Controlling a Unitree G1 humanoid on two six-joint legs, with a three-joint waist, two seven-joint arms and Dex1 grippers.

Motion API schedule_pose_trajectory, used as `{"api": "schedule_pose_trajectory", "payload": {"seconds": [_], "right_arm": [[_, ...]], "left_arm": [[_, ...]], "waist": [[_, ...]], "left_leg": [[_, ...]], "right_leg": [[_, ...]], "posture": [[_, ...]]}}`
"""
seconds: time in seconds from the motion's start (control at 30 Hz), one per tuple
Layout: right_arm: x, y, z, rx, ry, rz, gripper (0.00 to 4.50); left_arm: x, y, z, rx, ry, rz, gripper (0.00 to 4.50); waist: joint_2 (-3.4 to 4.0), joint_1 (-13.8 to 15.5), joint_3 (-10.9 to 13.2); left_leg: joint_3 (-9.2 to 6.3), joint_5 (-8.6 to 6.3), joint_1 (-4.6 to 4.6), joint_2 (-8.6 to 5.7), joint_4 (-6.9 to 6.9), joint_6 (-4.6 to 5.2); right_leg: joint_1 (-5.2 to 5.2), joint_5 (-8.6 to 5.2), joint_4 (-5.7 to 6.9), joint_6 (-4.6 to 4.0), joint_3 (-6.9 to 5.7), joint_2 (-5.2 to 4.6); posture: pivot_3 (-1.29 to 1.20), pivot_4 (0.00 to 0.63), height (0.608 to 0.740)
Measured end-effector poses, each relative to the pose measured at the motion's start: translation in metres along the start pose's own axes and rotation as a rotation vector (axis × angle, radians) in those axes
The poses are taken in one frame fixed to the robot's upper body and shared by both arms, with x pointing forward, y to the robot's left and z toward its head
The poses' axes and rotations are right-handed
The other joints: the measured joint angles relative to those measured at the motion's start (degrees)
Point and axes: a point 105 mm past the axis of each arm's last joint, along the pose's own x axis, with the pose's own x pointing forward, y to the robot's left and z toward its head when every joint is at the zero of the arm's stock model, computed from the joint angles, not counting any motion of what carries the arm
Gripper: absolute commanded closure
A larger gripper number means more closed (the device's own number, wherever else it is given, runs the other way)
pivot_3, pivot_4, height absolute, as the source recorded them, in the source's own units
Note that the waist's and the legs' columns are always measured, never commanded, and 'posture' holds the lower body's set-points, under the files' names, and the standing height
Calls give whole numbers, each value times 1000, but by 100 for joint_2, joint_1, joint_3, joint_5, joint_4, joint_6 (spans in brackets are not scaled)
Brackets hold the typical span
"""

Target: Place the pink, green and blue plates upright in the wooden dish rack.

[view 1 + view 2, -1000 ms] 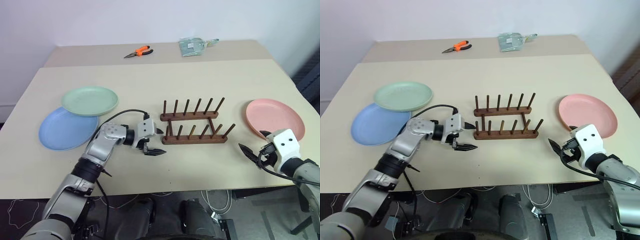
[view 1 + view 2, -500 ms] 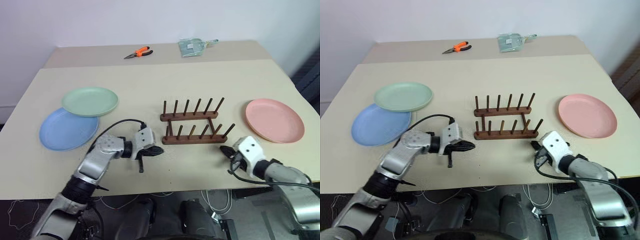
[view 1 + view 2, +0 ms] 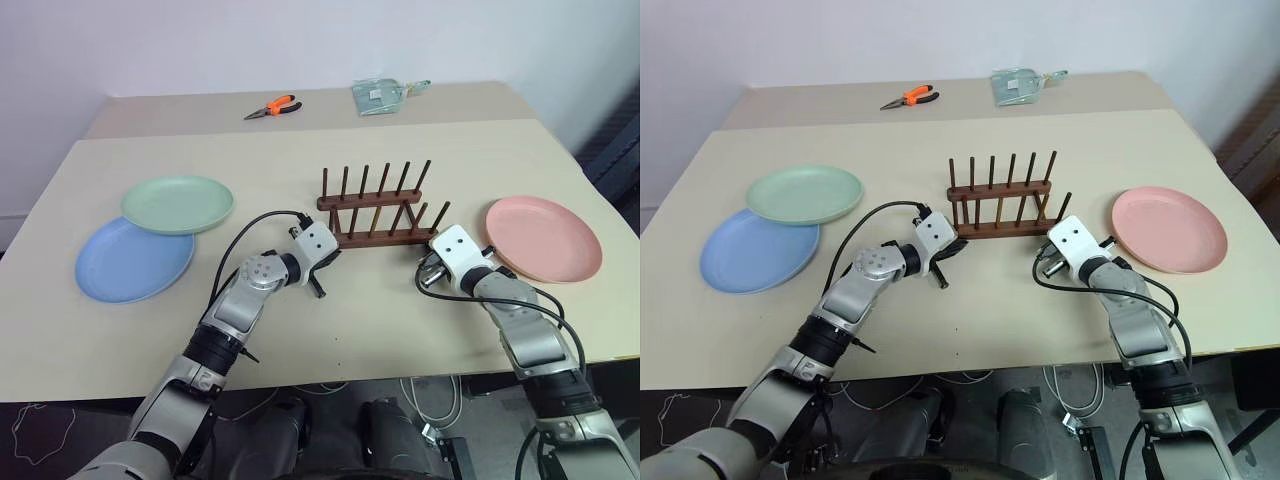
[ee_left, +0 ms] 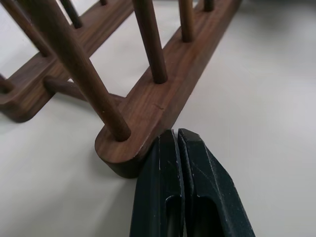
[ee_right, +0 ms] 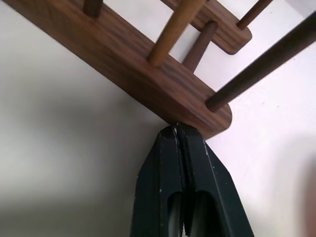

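the blue plate and green plate are lying at 9 o'clock on the table. the left gripper, clenched on nothing, is touching the dish rack at centre. the right gripper, clenched too, is touching its other end. the pink plate is sitting at 3 o'clock.

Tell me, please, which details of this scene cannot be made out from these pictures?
- Blue plate: its far edge, under the green plate.
- Packet at the table's far end: too small to identify.
- Wooden dish rack: both wrist views crop it to one end.
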Motion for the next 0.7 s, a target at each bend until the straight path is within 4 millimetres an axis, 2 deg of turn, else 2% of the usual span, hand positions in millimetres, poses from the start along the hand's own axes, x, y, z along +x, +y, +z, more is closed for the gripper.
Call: {"api": "schedule_pose_trajectory", "payload": {"seconds": [0.1,0.2,0.3,0.37,0.53,0.63,0.7], "right_arm": [[0,0,1,-3,-7,5,4500],[-5,-2,-2,3,-5,13,3752],[-24,-14,-8,-24,4,5,2276],[-44,-31,-13,-79,25,-23,1287],[-72,-60,-23,-188,116,-80,1287],[-76,-61,-41,-188,200,-83,1287],[-75,-62,-49,-188,232,-93,1287]], "left_arm": [[3,3,0,-2,2,13,4439],[2,4,0,-1,-2,16,4500],[-4,1,-2,8,-9,3,4500],[-13,-2,-3,-8,-27,-25,4500],[-27,-23,1,-81,-83,-139,4500],[-29,-29,19,-83,-148,-185,4500],[-29,-29,23,-82,-160,-191,4500]], "waist": [[0,2,0],[1,2,0],[3,2,0],[4,-3,0],[3,5,3],[3,6,4],[4,0,3]], "left_leg": [[0,0,-1,0,0,0],[0,0,-1,0,0,0],[0,-3,-4,-1,-3,3],[1,-10,-6,-1,-2,-1],[1,-11,-9,0,-1,-2],[1,-12,-10,0,2,-1],[2,-12,-10,0,2,-1]], "right_leg": [[0,0,0,1,0,1],[-1,1,1,1,1,2],[-5,-2,1,6,2,0],[-9,-3,1,8,3,1],[-10,-5,1,6,4,-1],[-8,-11,1,-4,4,-6],[-8,-11,1,-4,5,-6]], "posture": [[0,150,719],[0,150,719],[0,150,719],[0,150,719],[0,150,719],[0,150,719],[0,150,719]]}}
